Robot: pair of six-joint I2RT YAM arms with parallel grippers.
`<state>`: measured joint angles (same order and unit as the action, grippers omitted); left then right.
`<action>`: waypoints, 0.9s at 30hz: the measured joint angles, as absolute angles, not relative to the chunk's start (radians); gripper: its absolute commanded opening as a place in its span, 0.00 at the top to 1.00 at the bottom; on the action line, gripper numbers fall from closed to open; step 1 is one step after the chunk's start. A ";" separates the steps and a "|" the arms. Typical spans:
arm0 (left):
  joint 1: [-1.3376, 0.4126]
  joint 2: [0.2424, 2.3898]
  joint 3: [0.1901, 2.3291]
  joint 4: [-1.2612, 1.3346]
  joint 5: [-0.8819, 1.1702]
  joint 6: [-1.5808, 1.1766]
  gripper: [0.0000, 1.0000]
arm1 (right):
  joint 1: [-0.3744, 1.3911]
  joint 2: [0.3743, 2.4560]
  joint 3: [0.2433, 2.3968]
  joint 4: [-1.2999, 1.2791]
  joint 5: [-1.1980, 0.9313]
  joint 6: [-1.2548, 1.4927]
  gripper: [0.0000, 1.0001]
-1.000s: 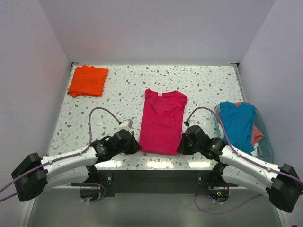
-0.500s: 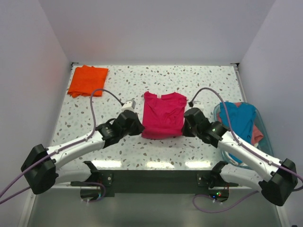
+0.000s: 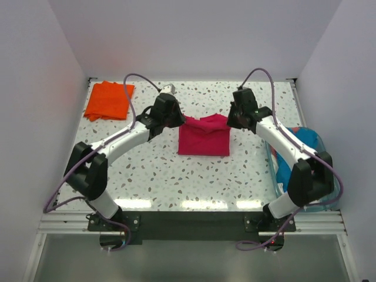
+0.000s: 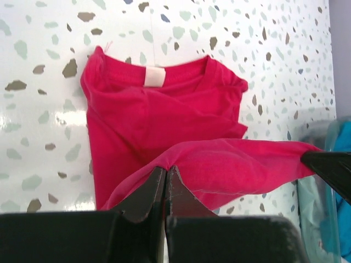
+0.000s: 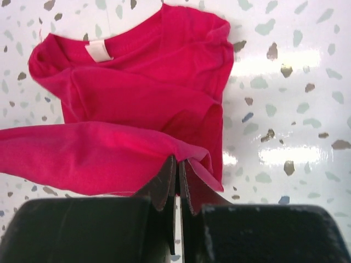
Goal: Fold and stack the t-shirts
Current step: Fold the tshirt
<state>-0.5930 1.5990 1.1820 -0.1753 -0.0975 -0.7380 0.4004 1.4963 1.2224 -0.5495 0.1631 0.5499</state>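
Surface: speckled table (image 3: 147, 170) is bearing red shirt (image 3: 204, 141).
Grippers: left gripper (image 4: 166, 171), right gripper (image 5: 178, 163) are clamping hem (image 4: 236, 159).
Advice: keeping hem taut, level to collar (image 4: 181, 74).

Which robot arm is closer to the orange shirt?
Left. The left end effector pinches the left edge of the magenta-red t-shirt, with the orange t-shirt off to its left. The right end effector pinches the opposite edge, farther away.

Speckled white table (image 3: 194, 176) between plain pale walls (image 3: 194, 41)
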 measured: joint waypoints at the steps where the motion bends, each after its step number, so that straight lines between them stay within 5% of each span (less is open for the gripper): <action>1: -0.580 1.633 1.207 -0.173 -0.089 -0.735 1.00 | 0.381 1.531 1.249 -0.543 0.155 0.546 1.00; 11: -0.421 2.035 1.478 -0.117 0.043 -0.691 1.00 | 0.255 2.003 1.592 -0.488 0.025 0.532 0.97; 14: -0.376 2.123 1.533 -0.078 0.115 -0.686 0.79 | 0.228 2.130 1.682 -0.488 -0.020 0.537 0.71; 15: -0.363 2.149 1.556 -0.072 0.133 -0.679 0.54 | 0.222 2.164 1.715 -0.499 -0.022 0.537 0.53; 16: -0.352 2.170 1.580 -0.067 0.150 -0.668 0.45 | 0.215 2.201 1.758 -0.515 -0.022 0.535 0.45; 18: -0.335 2.188 1.604 -0.056 0.173 -0.662 0.18 | 0.205 2.249 1.826 -0.537 -0.020 0.514 0.33; 20: -0.320 2.183 1.604 -0.028 0.191 -0.645 0.06 | 0.200 2.244 1.834 -0.545 -0.014 0.504 0.23; 24: -0.315 2.113 1.536 0.018 0.188 -0.642 0.14 | 0.202 2.157 1.769 -0.540 0.037 0.488 0.23; 27: -0.319 2.021 1.456 0.031 0.161 -0.648 0.46 | 0.220 2.043 1.672 -0.539 0.105 0.480 0.26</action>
<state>-0.3187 2.0212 1.4563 0.0315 0.1612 -0.6479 0.2199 2.0426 1.6722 -0.5392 0.1047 0.4801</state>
